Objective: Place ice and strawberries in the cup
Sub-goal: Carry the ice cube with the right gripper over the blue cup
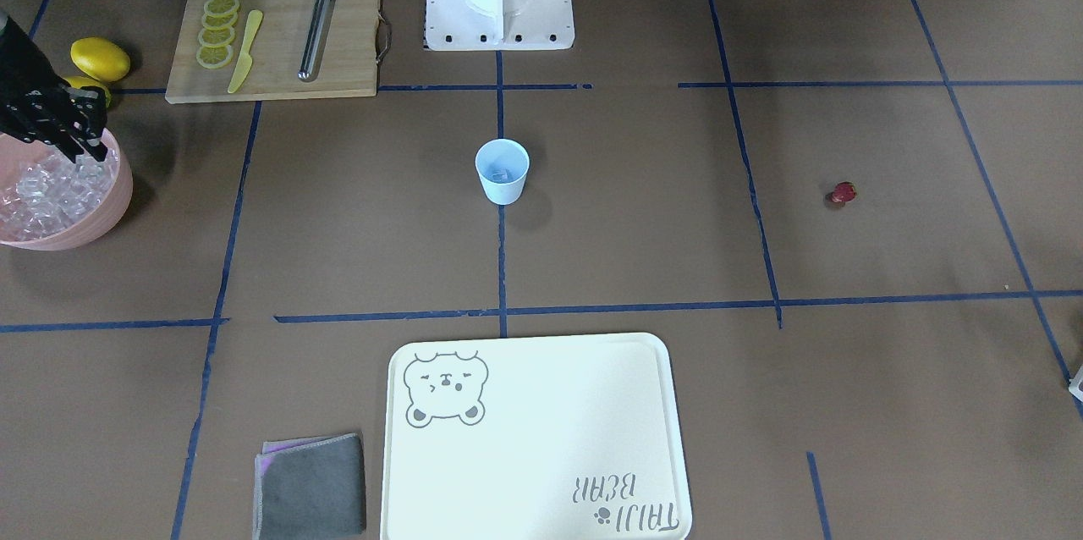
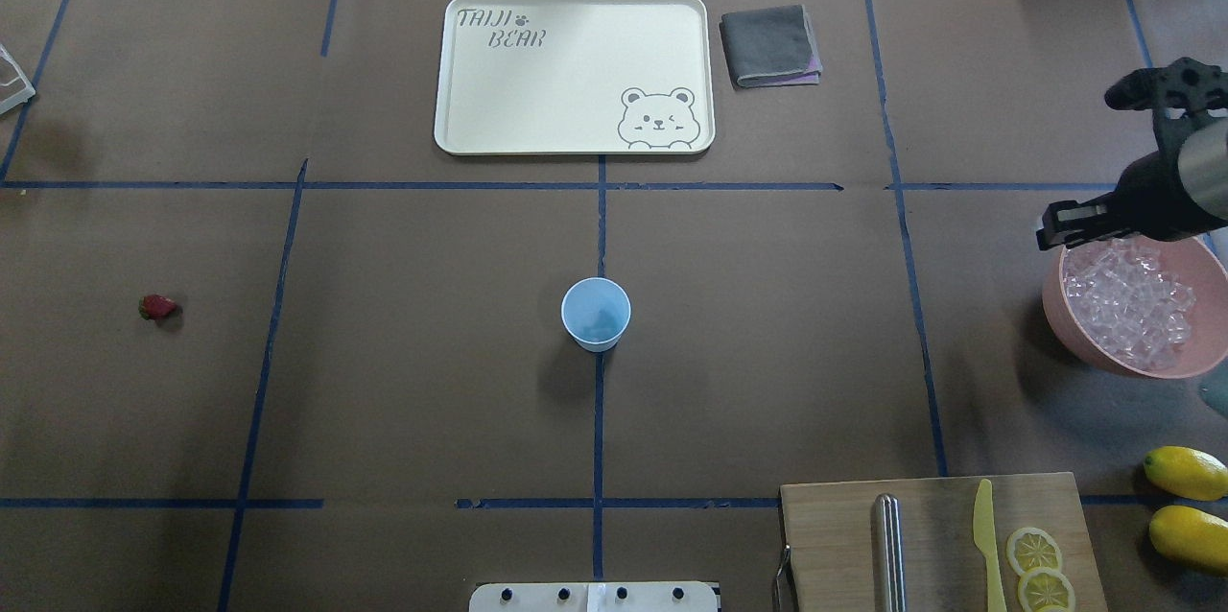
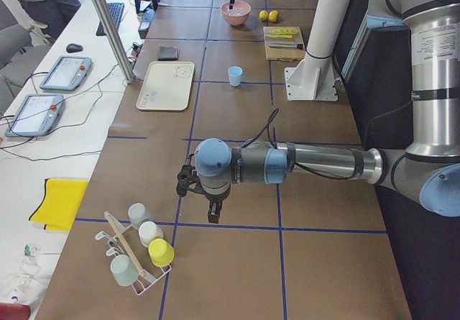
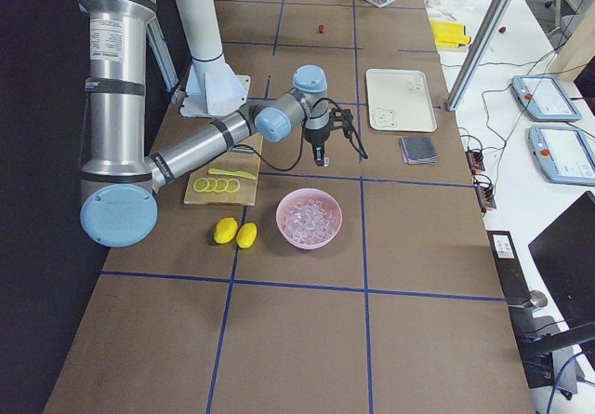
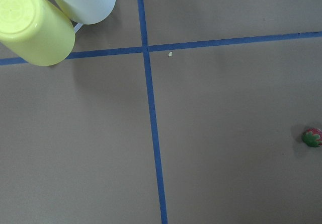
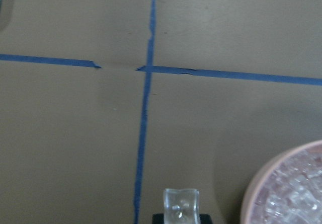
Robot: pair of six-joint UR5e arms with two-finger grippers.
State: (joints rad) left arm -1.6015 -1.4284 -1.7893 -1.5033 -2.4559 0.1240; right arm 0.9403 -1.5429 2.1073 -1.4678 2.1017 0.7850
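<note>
right gripper: pressed together on one ice cube. the fingertips are cut off by the bottom edge of the right wrist view. it is held raised, near the rim of the pink bowl.
left gripper: seen only in the left side view, pointed down over the table. whether it is spread or pressed together cannot be told.
ice: heaped in the pink bowl, which is cut by the frame edge in the front and overhead views.
cup: stood upright on a blue tape line at the table's middle, well apart from both grippers. something pale is seen at its bottom, but it is too small to be named.
strawberry: laid on the bare table on the robot's left side, well apart from the cup. it is clipped by the right edge of the left wrist view.
writing: "taiji bear" and a winking bear face are printed on the tray.
cut off: the cutting board is cropped at the bottom of the overhead view. a yellow cup and a white cup are cropped at the top of the left wrist view.
</note>
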